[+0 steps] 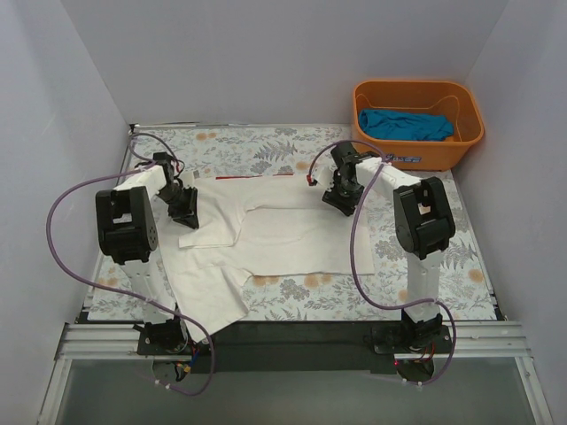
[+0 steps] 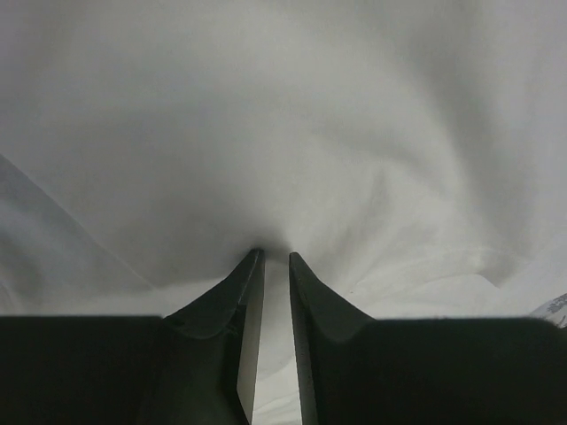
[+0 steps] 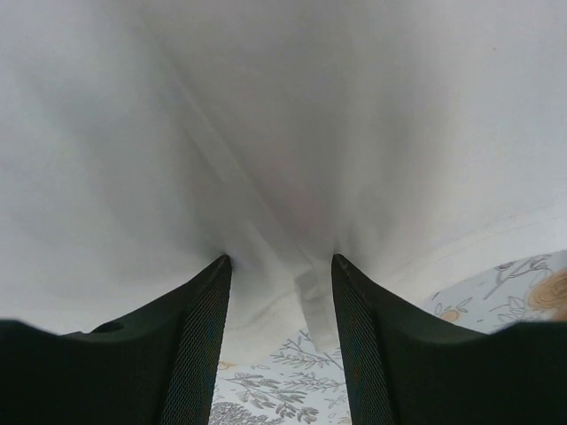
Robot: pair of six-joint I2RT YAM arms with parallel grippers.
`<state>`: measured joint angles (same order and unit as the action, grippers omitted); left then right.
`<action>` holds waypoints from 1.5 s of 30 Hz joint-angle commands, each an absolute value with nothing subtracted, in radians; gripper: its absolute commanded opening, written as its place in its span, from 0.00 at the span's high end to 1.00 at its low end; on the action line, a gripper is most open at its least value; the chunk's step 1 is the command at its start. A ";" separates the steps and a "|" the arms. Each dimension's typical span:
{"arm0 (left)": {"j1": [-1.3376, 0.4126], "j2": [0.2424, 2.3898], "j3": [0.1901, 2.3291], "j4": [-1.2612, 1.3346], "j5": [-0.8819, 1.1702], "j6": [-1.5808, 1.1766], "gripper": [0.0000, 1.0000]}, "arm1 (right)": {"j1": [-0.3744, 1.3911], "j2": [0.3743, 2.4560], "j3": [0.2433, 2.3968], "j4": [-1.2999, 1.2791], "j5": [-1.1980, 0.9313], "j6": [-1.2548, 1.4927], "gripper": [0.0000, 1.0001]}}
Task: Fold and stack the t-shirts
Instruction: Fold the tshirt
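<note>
The large white t-shirt lies spread across the middle of the floral table, partly folded, with one part hanging toward the near left edge. My left gripper is at its left side. In the left wrist view its jaws are nearly together, just over the white cloth. My right gripper is at the shirt's far right edge. In the right wrist view its jaws stand apart, with white cloth and a hem strip between them. The teal-blue t-shirt lies in the basket. The red t-shirt shows only as a thin edge along the white shirt's back edge.
The orange plastic basket stands at the far right corner of the table. Purple cables loop beside both arms. White walls close in the table on the left, back and right. The floral tablecloth shows around the shirt.
</note>
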<state>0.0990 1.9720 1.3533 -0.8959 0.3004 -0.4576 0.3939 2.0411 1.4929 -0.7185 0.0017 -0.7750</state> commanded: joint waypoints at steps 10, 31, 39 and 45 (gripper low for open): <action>0.124 2.134 1.614 -0.870 0.370 -0.436 0.79 | 0.388 2.143 1.695 -0.666 0.049 -0.799 0.39; 0.175 1.425 1.092 -1.278 0.456 0.253 0.46 | 0.454 1.595 1.022 -0.798 -0.083 -0.836 0.31; 0.173 1.365 0.996 -1.235 0.390 0.276 0.48 | 0.453 1.578 0.960 -0.746 -0.032 -0.859 0.39; 0.170 1.319 0.914 -1.207 0.327 0.321 0.49 | 0.454 1.583 0.951 -0.735 -0.037 -0.858 0.48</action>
